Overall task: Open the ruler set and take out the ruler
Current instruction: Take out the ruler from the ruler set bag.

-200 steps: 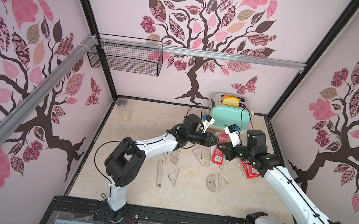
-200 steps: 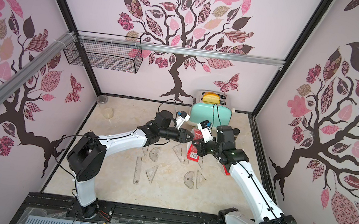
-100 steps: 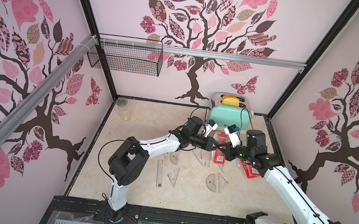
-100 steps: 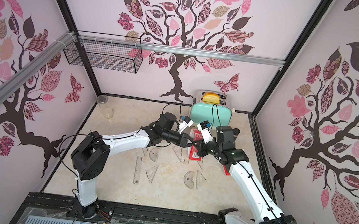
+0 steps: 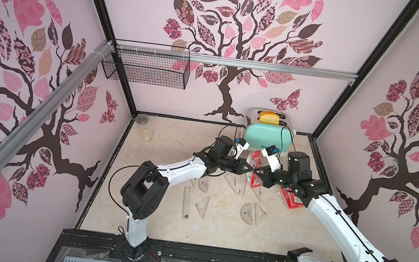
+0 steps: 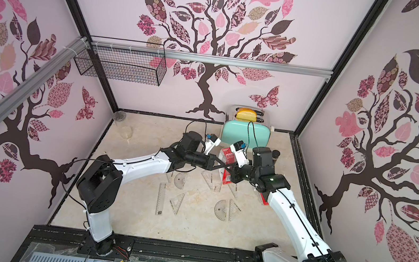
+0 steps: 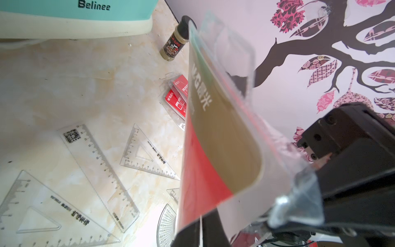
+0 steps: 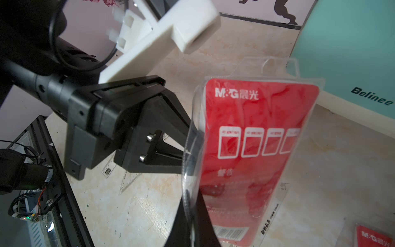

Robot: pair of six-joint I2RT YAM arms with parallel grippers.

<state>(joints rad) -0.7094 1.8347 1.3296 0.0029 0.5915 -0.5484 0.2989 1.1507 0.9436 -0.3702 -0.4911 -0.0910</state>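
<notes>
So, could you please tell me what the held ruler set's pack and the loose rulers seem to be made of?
The ruler set pack looks like glossy clear plastic over a red printed card: it glints and curves. The loose rulers look like clear rigid plastic: the tabletop shows through them.

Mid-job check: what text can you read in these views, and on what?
"Belinee": teal toaster.
"M&G", with Chinese characters: held red ruler set.
"M&G": spare red pack.
Too small or blurred: ruler print, spice bottle label, barcode digits.
</notes>
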